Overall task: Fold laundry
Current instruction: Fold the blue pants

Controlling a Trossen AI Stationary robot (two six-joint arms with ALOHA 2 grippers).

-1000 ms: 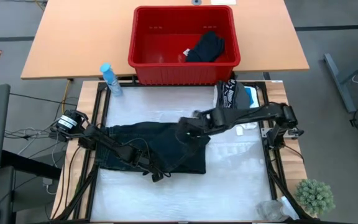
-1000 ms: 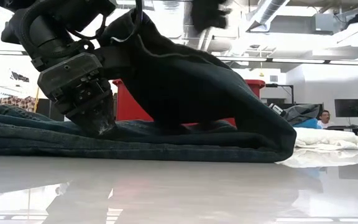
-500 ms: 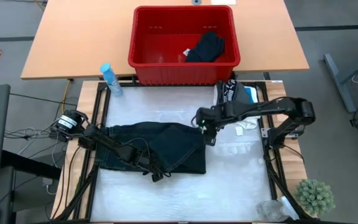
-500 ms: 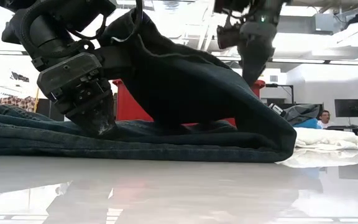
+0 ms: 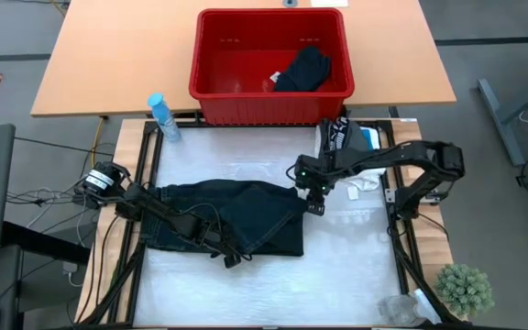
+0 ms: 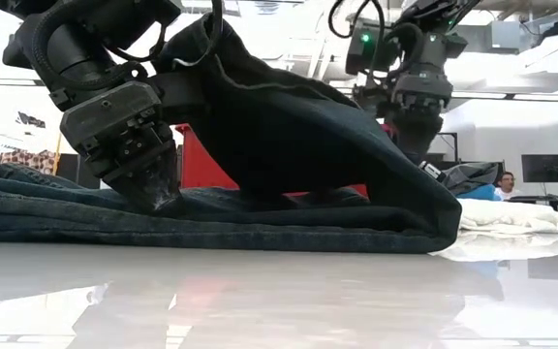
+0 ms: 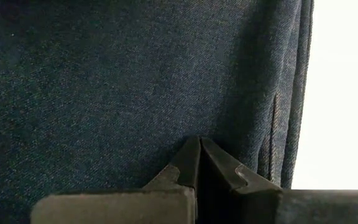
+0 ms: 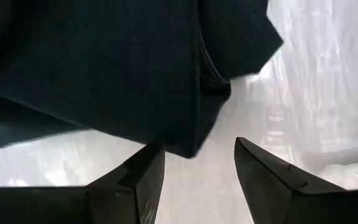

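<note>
Dark blue trousers (image 5: 232, 215) lie folded on the white table top; in the low view an upper layer (image 6: 308, 126) rises in a hump beside my left gripper. My left gripper (image 6: 158, 194) is shut, slanting down onto the lower layers near the trousers' near edge (image 5: 232, 257). My right gripper (image 5: 314, 203) hangs open just above the trousers' right edge. In the right wrist view a corner of the trousers (image 8: 191, 124) shows beyond my right gripper's (image 8: 197, 149) two spread fingers, untouched. My left gripper's shut fingertips (image 7: 199, 149) bear against the trousers' denim face (image 7: 166, 93), coming slanting down from the table's left. Whether any cloth is caught between them, I cannot tell. The layers under the tips (image 6: 163, 208) lie flat on the table.
A red basket (image 5: 271, 101) with a black garment (image 5: 302, 69) stands at the far side, a blue bottle (image 5: 161, 117) to its left. Folded garments (image 5: 346, 137) and a white one (image 5: 367, 186) lie at the right. A person (image 6: 504, 182) sits far behind.
My right gripper has come down and moved from over the trousers' middle toward the table's right, ending at their right edge, and has tipped more steeply downward. It stays open. The trousers and my left gripper have kept still.
</note>
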